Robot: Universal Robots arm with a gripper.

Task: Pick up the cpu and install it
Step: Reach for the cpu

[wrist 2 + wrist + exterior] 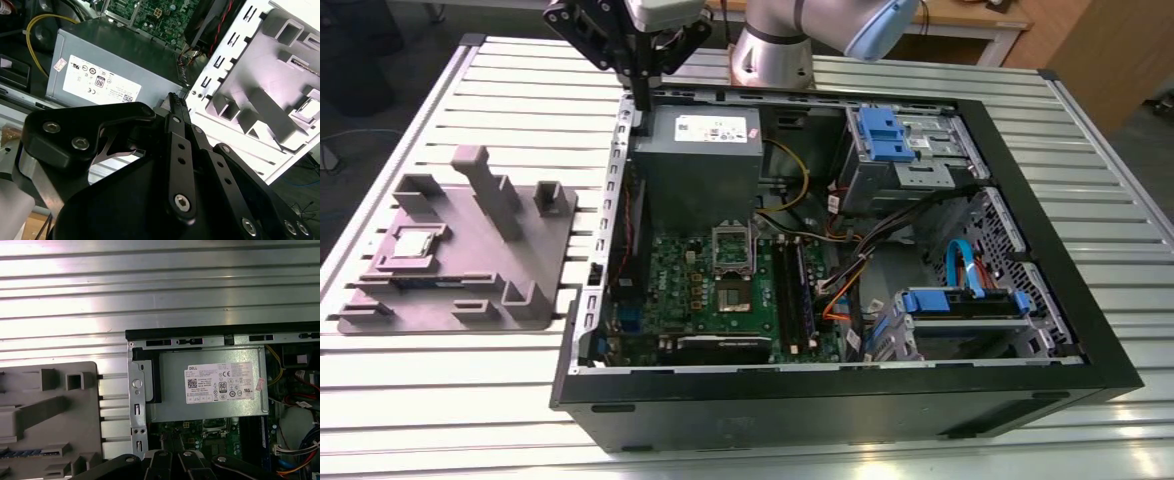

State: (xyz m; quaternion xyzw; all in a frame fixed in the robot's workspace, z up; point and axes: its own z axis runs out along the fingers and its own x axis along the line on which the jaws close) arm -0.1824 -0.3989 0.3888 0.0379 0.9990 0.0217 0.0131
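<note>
The black two-finger gripper [642, 105] hangs with its fingers pressed together, holding nothing, over the far edge of the open black computer case [854, 400], by its grey power supply box [700, 150]. The small silvery square cpu [411, 243] lies in the grey plastic fixture plate [454, 285], well apart from it

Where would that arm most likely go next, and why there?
Probably sideways toward the exterior view's left, over the grey plastic fixture plate. The small silvery square cpu lies in a recess there, while the black gripper hangs empty, jaws together, above the edge of the open black computer case, beside the grey metal power supply box.
</note>
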